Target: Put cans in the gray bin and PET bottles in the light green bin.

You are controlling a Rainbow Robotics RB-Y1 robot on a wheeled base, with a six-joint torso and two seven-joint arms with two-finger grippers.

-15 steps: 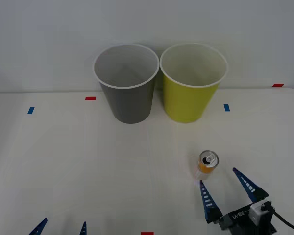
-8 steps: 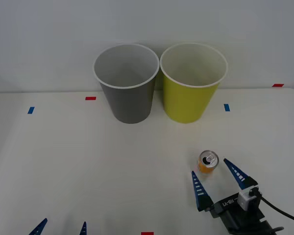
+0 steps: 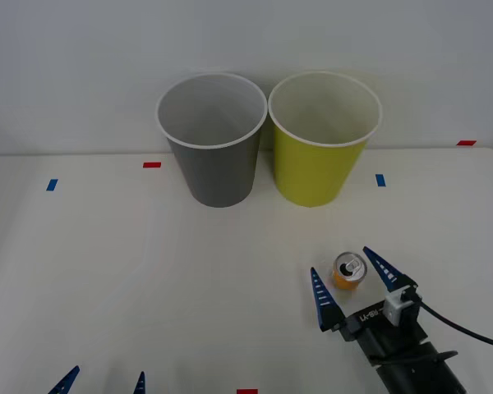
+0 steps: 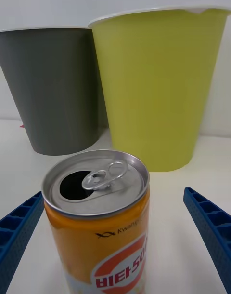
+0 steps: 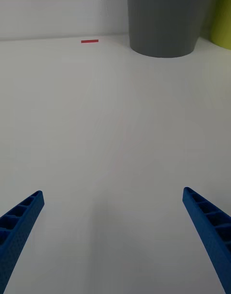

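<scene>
A white table [image 3: 107,263] stands before a plain pale wall, with a few small red and blue tape marks on its surface. At the far side of the table the gray bin [image 3: 214,144] and the light green bin [image 3: 322,144] stand upright, close beside each other, the gray one on the robot's left. As far as the front view shows, both bins are empty inside, so nothing is sorted yet and the whole work is left to do. The only item to sort that I can see is one can [image 3: 349,272], and no PET bottle is on the table. The can stands upright on the table, on the near right side, well apart from the bins. It is small and slim, with an orange body, a white band with a red round label low on it, and a silver top whose pull-tab is lifted and the mouth already open. The right hand [image 3: 345,281] is low at the table with its blue ribbed fingers spread, one on each side of the can, and in the right wrist view there is free space between the fingers and the can, so it grasps nothing yet. I judge that closing on the can comes next, and then carrying it to the gray bin. The left hand [image 3: 103,381] waits at the near left edge, also spread and empty.
</scene>
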